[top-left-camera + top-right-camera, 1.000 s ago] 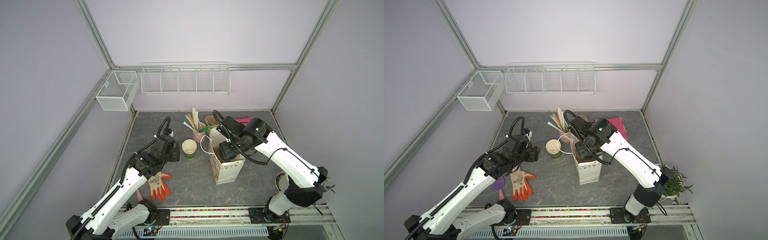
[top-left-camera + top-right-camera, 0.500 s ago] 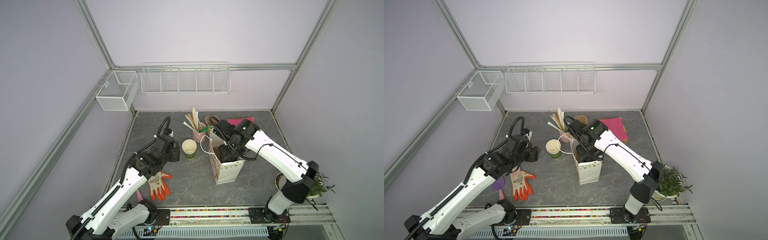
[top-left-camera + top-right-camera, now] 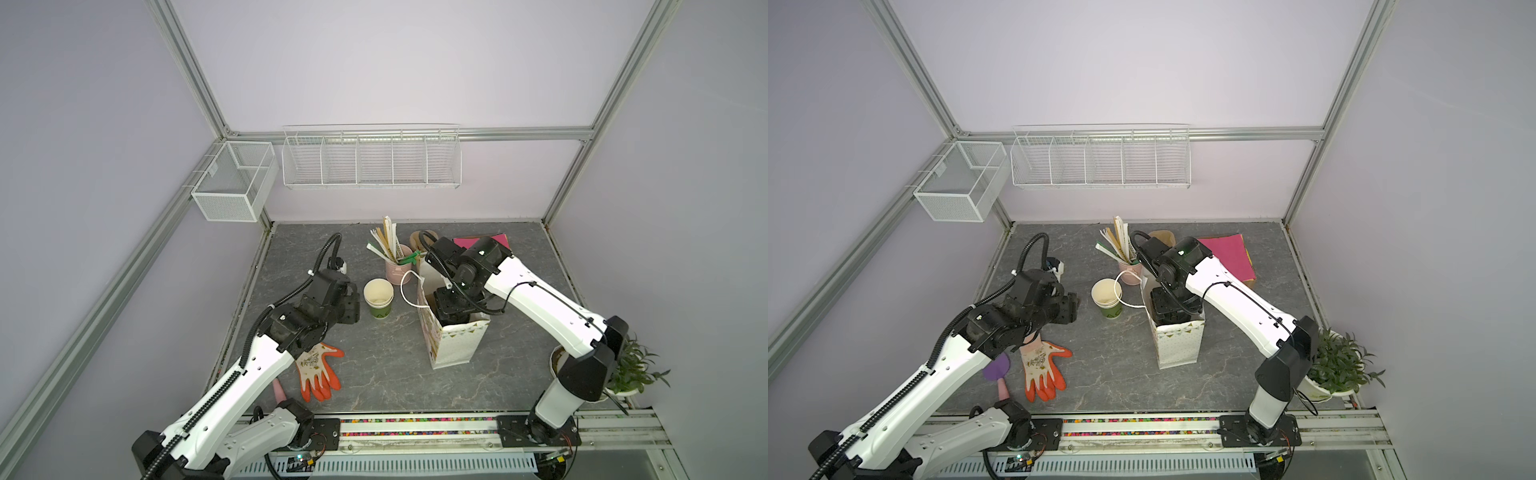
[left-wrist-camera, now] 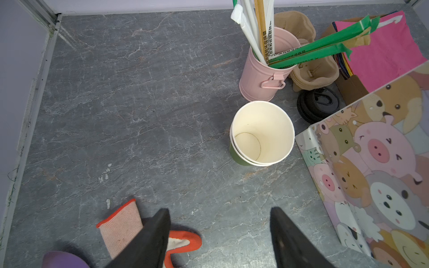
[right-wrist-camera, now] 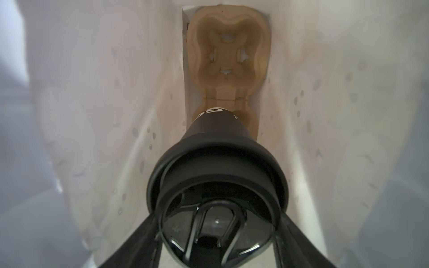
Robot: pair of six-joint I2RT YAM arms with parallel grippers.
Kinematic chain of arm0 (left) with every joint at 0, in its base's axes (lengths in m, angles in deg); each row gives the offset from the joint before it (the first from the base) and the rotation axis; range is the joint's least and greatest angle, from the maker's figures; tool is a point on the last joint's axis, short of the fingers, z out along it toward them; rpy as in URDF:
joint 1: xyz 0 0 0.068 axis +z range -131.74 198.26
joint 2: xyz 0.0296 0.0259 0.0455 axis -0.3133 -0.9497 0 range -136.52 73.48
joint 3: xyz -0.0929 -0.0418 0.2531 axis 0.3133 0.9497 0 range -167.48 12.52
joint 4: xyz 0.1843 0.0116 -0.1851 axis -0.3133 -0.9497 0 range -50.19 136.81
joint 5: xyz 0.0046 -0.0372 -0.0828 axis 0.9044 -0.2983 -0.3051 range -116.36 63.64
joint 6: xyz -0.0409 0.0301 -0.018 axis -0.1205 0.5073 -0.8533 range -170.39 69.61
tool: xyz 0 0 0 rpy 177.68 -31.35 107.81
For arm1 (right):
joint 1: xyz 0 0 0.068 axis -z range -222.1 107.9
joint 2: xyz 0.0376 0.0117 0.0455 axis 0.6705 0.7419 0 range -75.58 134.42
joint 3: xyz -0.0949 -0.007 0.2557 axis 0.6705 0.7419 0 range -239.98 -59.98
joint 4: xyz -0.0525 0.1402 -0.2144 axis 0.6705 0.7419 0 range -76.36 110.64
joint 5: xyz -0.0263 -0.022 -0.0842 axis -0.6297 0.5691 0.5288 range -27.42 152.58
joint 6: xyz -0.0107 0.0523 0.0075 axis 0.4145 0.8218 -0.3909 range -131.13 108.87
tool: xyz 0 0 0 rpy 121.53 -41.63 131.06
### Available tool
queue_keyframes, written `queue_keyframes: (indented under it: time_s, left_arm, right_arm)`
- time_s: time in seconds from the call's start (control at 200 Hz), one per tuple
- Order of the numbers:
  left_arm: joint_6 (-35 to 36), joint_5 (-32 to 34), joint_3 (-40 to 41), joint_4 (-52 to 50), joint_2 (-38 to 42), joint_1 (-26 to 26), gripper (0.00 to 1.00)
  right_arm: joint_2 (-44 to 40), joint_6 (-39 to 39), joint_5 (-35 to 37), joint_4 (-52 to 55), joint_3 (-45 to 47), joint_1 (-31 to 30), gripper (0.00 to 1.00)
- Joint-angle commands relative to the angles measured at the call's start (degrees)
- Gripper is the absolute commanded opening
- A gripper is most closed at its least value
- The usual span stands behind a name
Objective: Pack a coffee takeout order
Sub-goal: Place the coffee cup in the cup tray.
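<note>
Clamping a black cup (image 5: 218, 139) by its lidded top, the right gripper (image 5: 218, 215) is hanging deep inside the paper bag (image 3: 455, 345), with one finger pressing on each side of the lid. The cup's base is pointing down at the nearer pocket of the brown cup carrier (image 5: 228, 58), which is lying flat on the bag's floor. Whether the base is touching it, I cannot tell. In both top views the bag is standing upright toward the right of the table (image 3: 374, 365), its mouth gaping around the arm's wrist.

Across from it, the left gripper (image 4: 220, 210) is hovering above the table with its fingers spread apart and gripping nothing. The cuff of an orange-and-white glove (image 4: 120, 222) is lying just under it. Ahead of it a paper cup (image 4: 262, 132), green outside and nested in another, is standing just beside the bag's cartoon-animal face. Behind the cup a pink bucket (image 4: 264, 76) is holding sticks and wrapped straws. A second brown carrier (image 4: 313, 69) and a stack of black lids (image 4: 318, 104) are sitting just past it. The pink sheet (image 3: 1227, 257) is lying flat near the back wall, behind the bag.
</note>
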Motion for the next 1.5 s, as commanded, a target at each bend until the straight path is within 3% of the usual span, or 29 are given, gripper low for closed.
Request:
queue_keyframes:
  time_s: [0.0, 1.494]
  left_arm:
    - [0.35, -0.53, 0.24, -0.93, 0.54, 0.19, 0.69]
    - [0.37, -0.88, 0.33, -0.87, 0.24, 0.19, 0.69]
  right_arm:
    - [0.76, 1.48, -0.83, 0.62, 0.74, 0.4, 0.69]
    - [-0.46, 3.6, -2.37, -8.2, 15.41, 0.83, 0.68]
